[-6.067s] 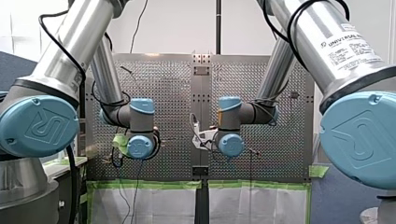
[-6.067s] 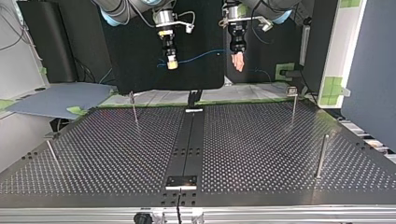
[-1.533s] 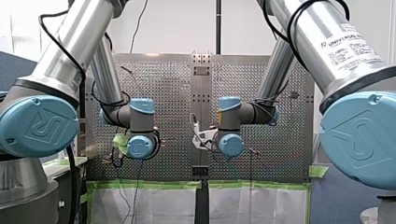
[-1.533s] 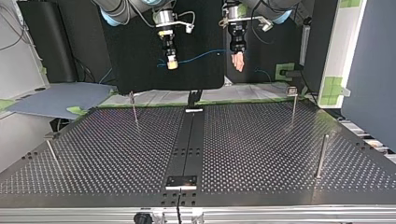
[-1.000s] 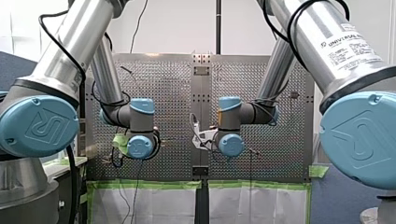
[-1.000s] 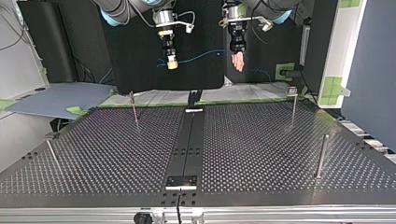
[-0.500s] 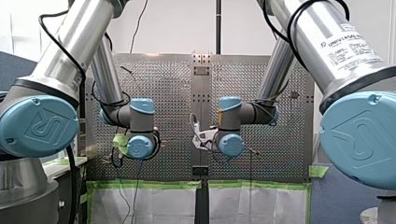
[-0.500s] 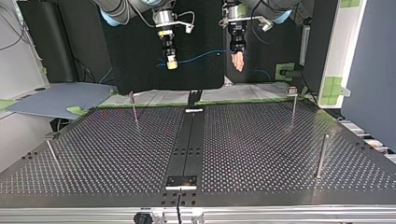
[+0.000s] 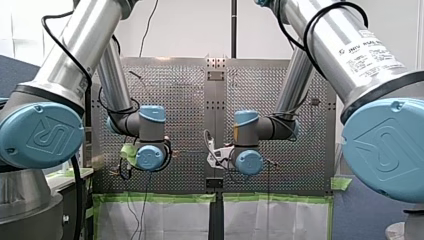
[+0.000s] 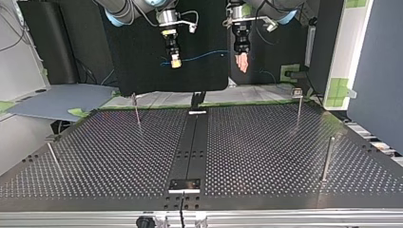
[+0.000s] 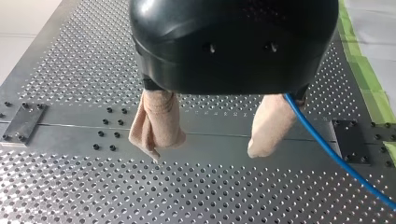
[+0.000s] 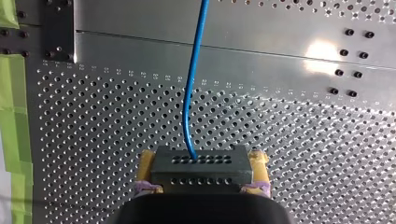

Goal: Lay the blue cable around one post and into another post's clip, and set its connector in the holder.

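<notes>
Lowered slightly since half a second ago, the right arm (image 9: 327,47) is seen in the front view with its wrist nearer that view's bottom edge. In the top view the right arm's fingers (image 10: 176,62) are carried a little higher, while the left arm (image 9: 75,55) is unchanged. A white wall (image 9: 190,30) and a blue partition (image 10: 378,71) are seen around the rig. A black panel (image 10: 142,57) is hung behind the desk in the top view, and a grey-blue board (image 10: 57,102) is laid beside it at that view's left. The perforated desk (image 10: 266,142) is split by a dark central strip (image 10: 189,152) and edged with green tape (image 9: 160,198), and a white sheet (image 9: 165,220) is hung below its edge in the front view. Four thin posts (image 10: 136,109) are stood upright on it, two toward each side, well apart. The blue cable (image 10: 204,57) is held in the air over the desk's far side in the top view, strung between the two arms' fingers. The left arm's fingers (image 11: 156,121), padded in beige, are held apart, and the cable is passed just beside one of them. The black connector (image 12: 201,173) is clamped between the right arm's fingers, padded in yellow, with the cable leading out of its face.
</notes>
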{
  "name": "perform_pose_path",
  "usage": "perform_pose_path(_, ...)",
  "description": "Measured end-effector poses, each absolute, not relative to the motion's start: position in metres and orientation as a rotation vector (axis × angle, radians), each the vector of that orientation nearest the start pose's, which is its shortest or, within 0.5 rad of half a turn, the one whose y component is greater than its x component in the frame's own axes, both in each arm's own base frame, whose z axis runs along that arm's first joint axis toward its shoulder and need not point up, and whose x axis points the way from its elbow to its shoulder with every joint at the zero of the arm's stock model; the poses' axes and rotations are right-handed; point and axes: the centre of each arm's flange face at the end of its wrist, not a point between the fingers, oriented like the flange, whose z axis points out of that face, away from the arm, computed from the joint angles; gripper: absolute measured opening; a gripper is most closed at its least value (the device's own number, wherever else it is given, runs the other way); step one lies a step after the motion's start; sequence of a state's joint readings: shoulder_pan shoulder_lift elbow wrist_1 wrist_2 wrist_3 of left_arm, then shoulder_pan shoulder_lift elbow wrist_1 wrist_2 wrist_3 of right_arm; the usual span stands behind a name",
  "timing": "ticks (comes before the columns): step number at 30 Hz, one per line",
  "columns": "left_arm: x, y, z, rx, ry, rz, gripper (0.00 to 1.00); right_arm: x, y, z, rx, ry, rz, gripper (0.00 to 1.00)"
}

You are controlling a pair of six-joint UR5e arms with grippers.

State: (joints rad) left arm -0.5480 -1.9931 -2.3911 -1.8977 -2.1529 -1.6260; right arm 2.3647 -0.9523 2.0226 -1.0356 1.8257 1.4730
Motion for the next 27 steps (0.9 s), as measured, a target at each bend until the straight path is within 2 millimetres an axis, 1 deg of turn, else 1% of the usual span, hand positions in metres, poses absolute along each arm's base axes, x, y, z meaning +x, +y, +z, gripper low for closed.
perform_pose_path(8, 0.286, -0.266, 0.078, -0.07, 1.574, -0.016, 1.0, 0.452, -0.293, 0.062, 1.647, -0.821, 1.499, 0.0)
perform_pose_path(11, 0.282, -0.259, 0.069, -0.065, 1.608, -0.009, 1.0, 0.452, -0.293, 0.062, 1.647, -0.821, 1.499, 0.0)
perform_pose_path(15, 0.274, -0.245, 0.057, -0.066, 1.667, -0.004, 1.0, 0.452, -0.293, 0.062, 1.647, -0.822, 1.499, 0.0)
perform_pose_path(20, 0.266, -0.229, 0.049, -0.079, 1.711, -0.009, 1.0, 0.452, -0.293, 0.062, 1.647, -0.821, 1.499, 0.0)
perform_pose_path(23, 0.266, -0.221, 0.046, -0.082, 1.726, -0.011, 1.0, 0.452, -0.293, 0.062, 1.647, -0.821, 1.499, 0.0)
perform_pose_path(27, 0.272, -0.213, 0.045, -0.093, 1.733, -0.009, 1.0, 0.452, -0.293, 0.062, 1.647, -0.821, 1.499, 0.0)
